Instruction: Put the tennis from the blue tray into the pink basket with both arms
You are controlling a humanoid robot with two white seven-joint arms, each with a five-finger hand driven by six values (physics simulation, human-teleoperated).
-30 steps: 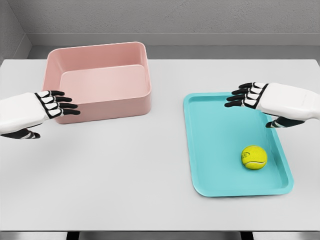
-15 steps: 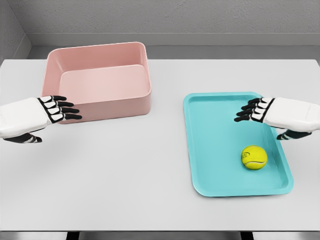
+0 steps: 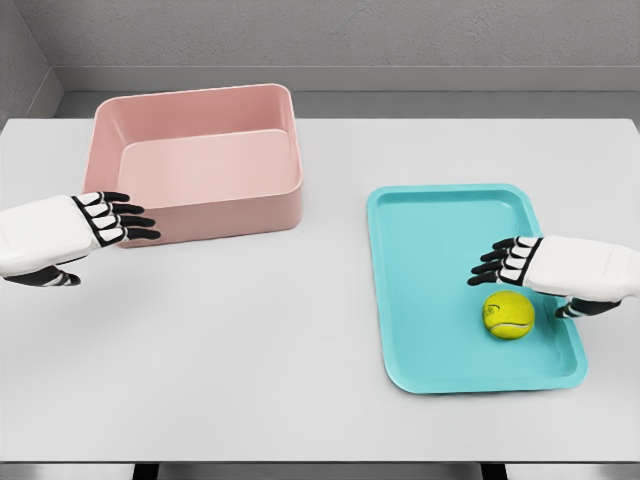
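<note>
While hovering over the blue tray (image 3: 440, 215), reached in from the right edge with the right hand (image 3: 535, 268), fingers (image 3: 495, 262) stretched out and spread, holding nothing. Sat just above and slightly behind the tennis ball (image 3: 509, 315), thumb (image 3: 585, 308) hanging down close to the ball's right side; could not tell whether touching or just apart. Lay, as to the yellow-green ball, inside the tray, in its near right part, short of the front rim. Rested flat on the white table (image 3: 280, 340), long side running away from the camera, right of centre.

Came in from the left edge with the left hand (image 3: 85, 232), likewise extended, fingers (image 3: 128, 218) straight and fanned, gripping nothing. Pointed toward the near left corner of the pink basket (image 3: 200, 205), fingertips overlapping its front wall in the head view; could not judge contact. Stood at the far left of the table, open top up, bare inside, well apart from the tray. Showed a grey wall (image 3: 330, 40) behind the table's far edge.
</note>
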